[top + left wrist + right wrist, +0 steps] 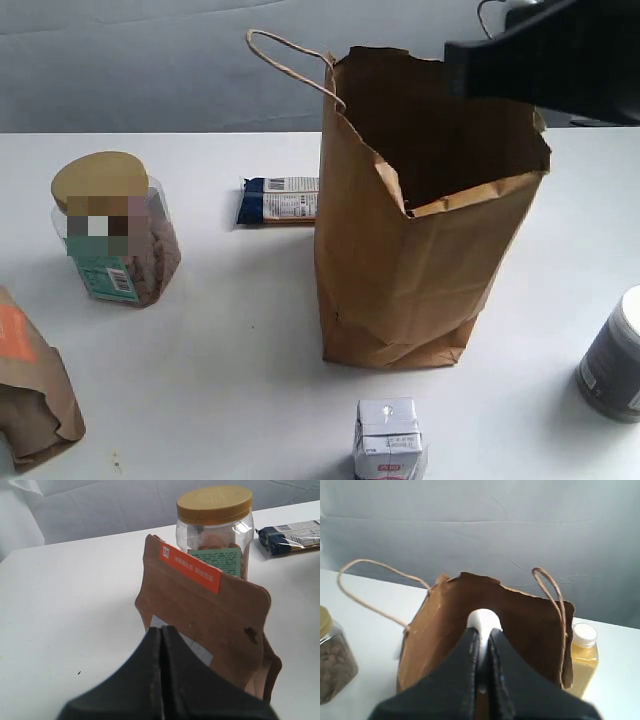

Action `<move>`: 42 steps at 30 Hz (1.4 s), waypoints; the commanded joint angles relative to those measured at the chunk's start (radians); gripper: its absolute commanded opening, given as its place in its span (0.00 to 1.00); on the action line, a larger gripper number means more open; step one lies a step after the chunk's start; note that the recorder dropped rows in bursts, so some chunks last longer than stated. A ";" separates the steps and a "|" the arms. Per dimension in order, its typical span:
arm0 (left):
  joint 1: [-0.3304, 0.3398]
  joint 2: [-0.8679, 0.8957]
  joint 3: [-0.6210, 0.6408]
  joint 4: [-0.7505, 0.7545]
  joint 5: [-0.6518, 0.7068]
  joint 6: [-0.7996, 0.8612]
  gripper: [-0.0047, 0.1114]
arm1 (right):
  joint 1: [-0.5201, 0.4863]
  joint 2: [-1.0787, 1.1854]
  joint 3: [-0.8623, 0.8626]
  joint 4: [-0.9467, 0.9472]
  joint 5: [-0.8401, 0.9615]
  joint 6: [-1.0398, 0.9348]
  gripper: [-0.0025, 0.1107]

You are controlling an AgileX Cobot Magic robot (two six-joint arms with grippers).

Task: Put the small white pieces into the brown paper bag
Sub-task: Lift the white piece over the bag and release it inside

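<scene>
Our right hand (482,645) is clamped on a white piece (483,619) above the open paper bag (420,230); our left hand (161,640) is pressed together, holding nothing, near a pouch (210,615).

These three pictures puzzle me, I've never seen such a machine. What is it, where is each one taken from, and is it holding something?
It is a robot with two arms, each ending in a two-fingered gripper. One picture comes from a camera off the arms, looking at a white table. The other two come from cameras on the wrists, so the dark shapes there are the grippers themselves.

On the table stand a tall brown paper bag, a nut jar, a snack bar, a small carton, a grey jar, a brown pouch and a yellow bottle.

The right gripper is above the open bag, pinching a small white piece. The left gripper is shut and holds nothing.
</scene>
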 commanded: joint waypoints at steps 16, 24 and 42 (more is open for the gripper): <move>-0.008 -0.003 0.003 -0.009 -0.006 -0.002 0.04 | -0.332 0.325 -0.112 0.458 -0.346 -0.347 0.08; -0.008 -0.003 0.003 -0.009 -0.006 -0.002 0.04 | -0.333 0.359 -0.150 0.457 -0.345 -0.347 0.39; -0.008 -0.003 0.003 -0.009 -0.006 -0.002 0.04 | -0.333 0.359 -0.150 0.457 -0.277 -0.364 0.63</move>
